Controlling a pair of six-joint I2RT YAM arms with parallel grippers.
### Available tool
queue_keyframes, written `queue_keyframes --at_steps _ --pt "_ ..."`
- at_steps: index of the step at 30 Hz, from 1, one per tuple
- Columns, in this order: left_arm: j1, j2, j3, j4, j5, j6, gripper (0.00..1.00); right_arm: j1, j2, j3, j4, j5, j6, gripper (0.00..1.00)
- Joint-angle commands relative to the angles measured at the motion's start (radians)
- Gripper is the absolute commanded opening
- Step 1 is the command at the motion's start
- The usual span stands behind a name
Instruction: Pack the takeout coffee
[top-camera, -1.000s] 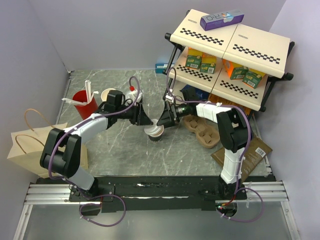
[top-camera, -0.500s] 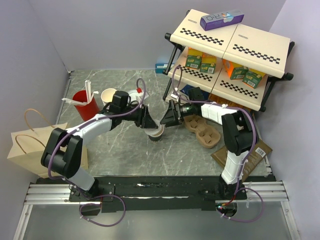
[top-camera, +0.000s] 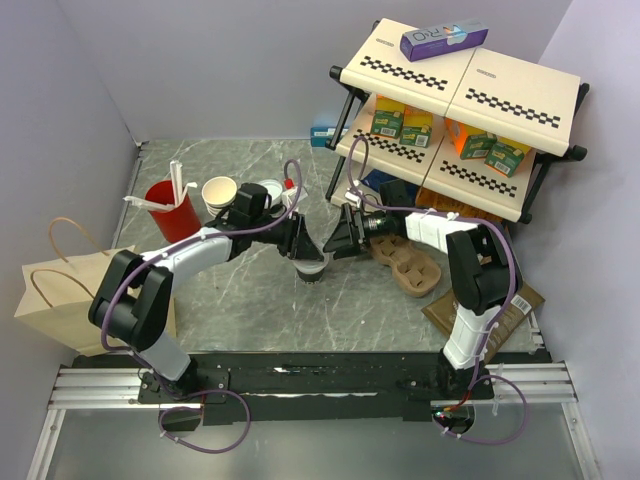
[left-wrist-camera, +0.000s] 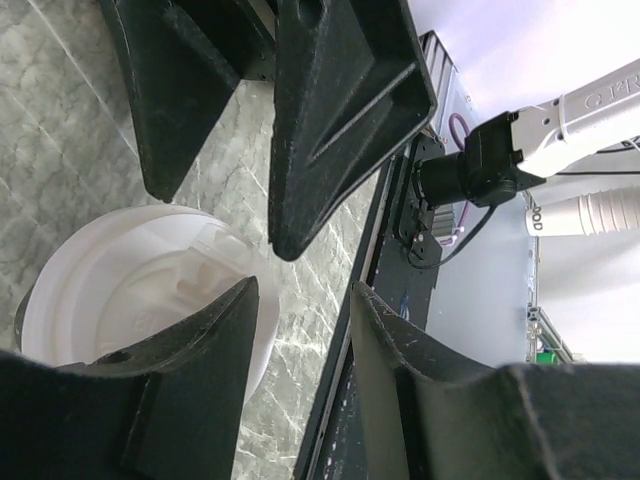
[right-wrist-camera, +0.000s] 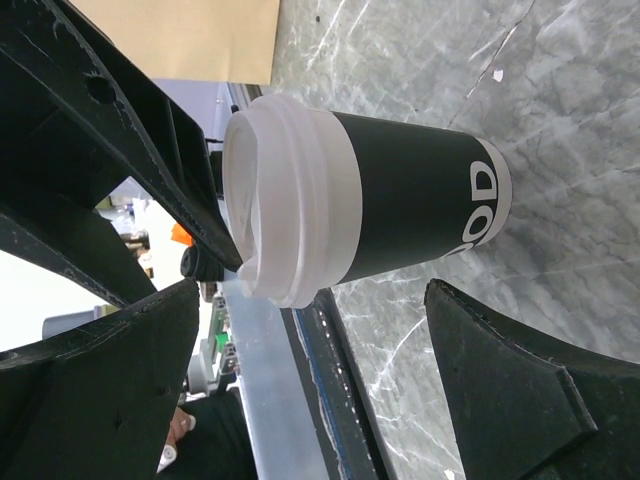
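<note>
The takeout coffee (right-wrist-camera: 400, 200) carried white lettering near its base; only "OD" was legible, turned sideways. A purple box (top-camera: 444, 39) atop the shelf (top-camera: 500, 85) showed large letters ending "R-O". The right arm (left-wrist-camera: 590, 110) bore "PR", cut off by the picture's edge. A brown package (top-camera: 450, 315) had a barcode label (top-camera: 519, 296), its digits unreadable.

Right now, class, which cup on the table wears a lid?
The dark cup, capped in white; the cream cup and red cup stand open-topped.
</note>
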Motion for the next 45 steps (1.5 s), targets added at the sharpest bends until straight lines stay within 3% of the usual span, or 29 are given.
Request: queue_keyframes --at_steps 1,8,15,22,31,45 --pt "-0.004 -0.003 0.051 0.016 0.03 0.013 0.48 -0.011 -0.053 0.0 0.038 -0.012 0.014 0.99" --pt "-0.001 -0.019 0.05 0.022 0.04 0.01 0.48 -0.009 -0.046 0.011 0.024 0.0 0.003 0.99" --pt "0.067 -0.058 0.154 -0.073 0.071 0.063 0.49 0.003 -0.033 0.046 -0.03 0.012 -0.058 0.99" --pt "0.169 -0.08 0.05 -0.085 -0.061 -0.006 0.51 0.021 -0.002 0.08 -0.039 -0.002 -0.07 0.99" --pt "0.182 -0.049 -0.083 0.007 0.011 -0.055 0.51 0.049 0.05 0.109 -0.045 -0.008 -0.078 0.99" --pt "0.215 0.044 -0.102 0.08 0.051 -0.114 0.49 0.054 0.118 0.09 -0.034 -0.008 -0.083 0.91"
